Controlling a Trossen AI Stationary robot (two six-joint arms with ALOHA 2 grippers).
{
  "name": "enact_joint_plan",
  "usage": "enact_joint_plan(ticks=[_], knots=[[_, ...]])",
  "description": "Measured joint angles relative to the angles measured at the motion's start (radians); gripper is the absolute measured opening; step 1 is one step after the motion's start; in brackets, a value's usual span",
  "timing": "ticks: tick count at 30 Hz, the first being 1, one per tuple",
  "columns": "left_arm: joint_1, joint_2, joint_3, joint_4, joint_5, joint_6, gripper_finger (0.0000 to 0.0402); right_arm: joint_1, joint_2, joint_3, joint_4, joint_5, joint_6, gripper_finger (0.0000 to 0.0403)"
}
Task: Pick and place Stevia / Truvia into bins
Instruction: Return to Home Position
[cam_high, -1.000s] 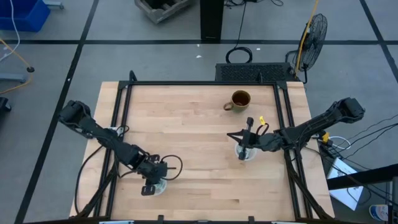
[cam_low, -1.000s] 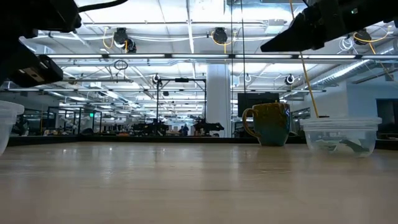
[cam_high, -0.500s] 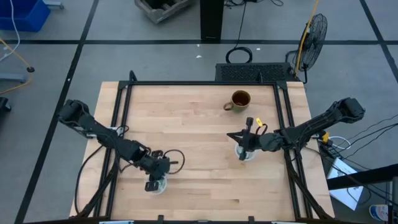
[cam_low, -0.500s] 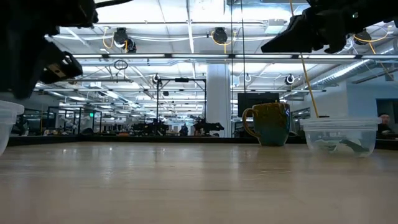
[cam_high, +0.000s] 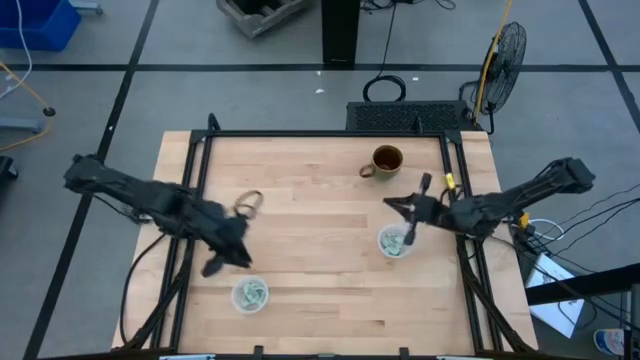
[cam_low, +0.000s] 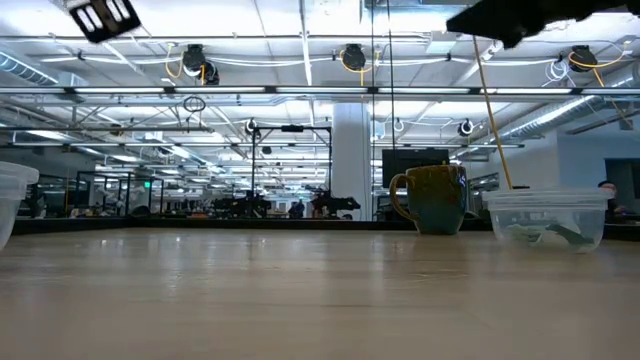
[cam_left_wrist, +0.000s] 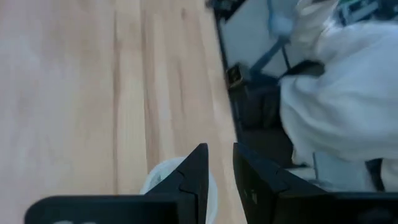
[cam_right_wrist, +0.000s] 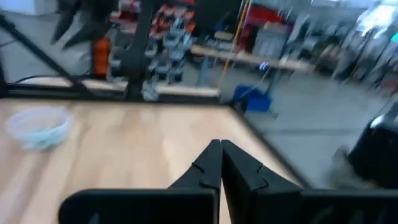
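- Two clear cups stand well apart on the wooden surface (cam_high: 300, 190). The left-hand cup (cam_high: 236, 296) sits near the front edge. The right-hand cup (cam_high: 381, 243) sits toward the right side, with a brown mug (cam_high: 385, 160) behind it.
- Stevia packets (cam_high: 251, 293), pale green and white, lie inside both cups. One small heap is in the left-hand cup and another in the right-hand cup (the level view shows that second heap resting on the cup's floor behind its clear wall).
- The left claw (cam_high: 218, 262) hangs in the air just behind the left-hand cup, without touching it. Its own camera shows the two dark fingers (cam_left_wrist: 196, 174) a narrow slit apart with nothing between them, and the cup's whitish rim below the tips.
- The right claw (cam_high: 392, 205) is raised above the boards between the mug and the right-hand cup, clear of both. In its wrist view the fingers (cam_right_wrist: 211, 163) are pressed together at the tips and hold nothing.
- Both arms reach in from the outer sides of the surface.
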Motion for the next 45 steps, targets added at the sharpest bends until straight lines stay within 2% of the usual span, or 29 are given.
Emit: enact_joint_plan(ticks=[4, 7, 12, 15, 20, 24, 29, 35, 39, 45], knots=[[-0.019, -0.183, 0.0, -0.091, -0.137, 0.058, 0.0079, 0.001, -0.146, 0.0, -0.306, -0.109, 0.187, 0.0], [-0.046, -0.304, -0.004, -0.156, -0.291, 0.107, 0.0079, 0.002, -0.221, -0.001, -0.428, -0.175, 0.291, 0.0], [-0.075, -0.454, -0.034, -0.192, -0.519, 0.235, 0.0079, 0.005, -0.292, -0.033, -0.43, -0.209, 0.248, 0.0], [-0.075, -0.522, -0.078, -0.164, -0.589, 0.262, 0.0079, 0.004, -0.329, -0.112, -0.351, -0.21, 0.243, 0.0], [-0.075, -0.604, -0.199, -0.055, -0.582, 0.265, 0.0079, 0.003, -0.416, -0.212, -0.194, -0.342, 0.214, 0.0], [-0.075, -0.651, -0.291, 0.069, -0.576, 0.339, 0.0079, 0.002, -0.488, -0.24, -0.223, -0.339, 0.228, 0.0], [-0.075, -0.732, -0.302, 0.052, -0.573, 0.341, 0.0079, 0.002, -0.571, -0.266, -0.227, -0.339, 0.212, 0.0], [-0.075, -0.865, -0.302, -0.001, -0.51, 0.364, 0.0079, 0.002, -0.649, -0.284, -0.267, -0.335, 0.199, 0.0], [-0.075, -0.954, -0.302, -0.037, -0.505, 0.374, 0.0079, 0.002, -0.702, -0.285, -0.299, -0.333, 0.185, 0.0], [-0.075, -0.963, -0.3, -0.058, -0.514, 0.4, 0.0079, 0.001, -0.774, -0.316, -0.347, -0.282, 0.202, 0.0]])
